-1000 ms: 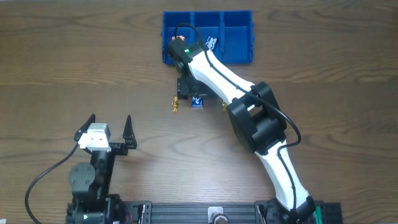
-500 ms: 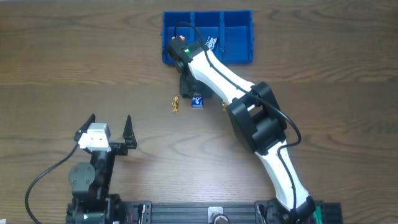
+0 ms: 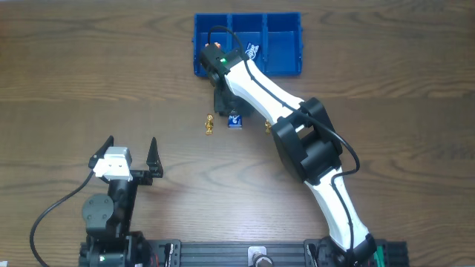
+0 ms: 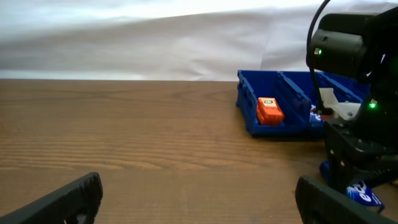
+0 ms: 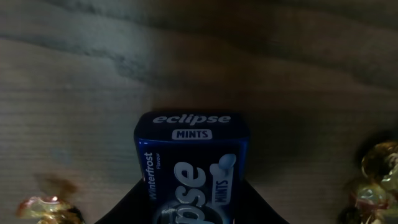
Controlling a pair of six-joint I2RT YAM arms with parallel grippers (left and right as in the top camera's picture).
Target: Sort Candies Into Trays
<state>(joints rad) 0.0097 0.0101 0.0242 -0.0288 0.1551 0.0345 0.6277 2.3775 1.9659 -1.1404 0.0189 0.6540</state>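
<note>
The right gripper has closed on the tin in the last second; otherwise both arms, the tray and the loose candies hold the same positions in the top view.

Right gripper [image 3: 231,110]: low over the wooden table [image 3: 89,74], just in front of the blue tray [image 3: 284,68]. Its fingers [image 5: 121,214] are drawn in against both long sides of the blue mint tin [image 5: 193,165], which fills the gap between them. The tin lies on the table, label up. In the top view it shows at the gripper's near edge, close to the tray but outside it.

Left gripper [image 3: 132,153]: at the near left of the table, well apart from the candies. Fingers spread wide, nothing between them.

Loose candies: one gold-wrapped candy [image 3: 210,124] lies on the table to the left of the tin, and a second gold-wrapped candy [image 3: 267,126] to its right, partly under the right arm. Neither touches the tin.

Tray: three compartments side by side. An orange candy [image 4: 270,111] lies in the left end compartment, as seen from the left wrist. A blue-and-white wrapped piece [image 3: 252,50] lies in the middle compartment.
</note>
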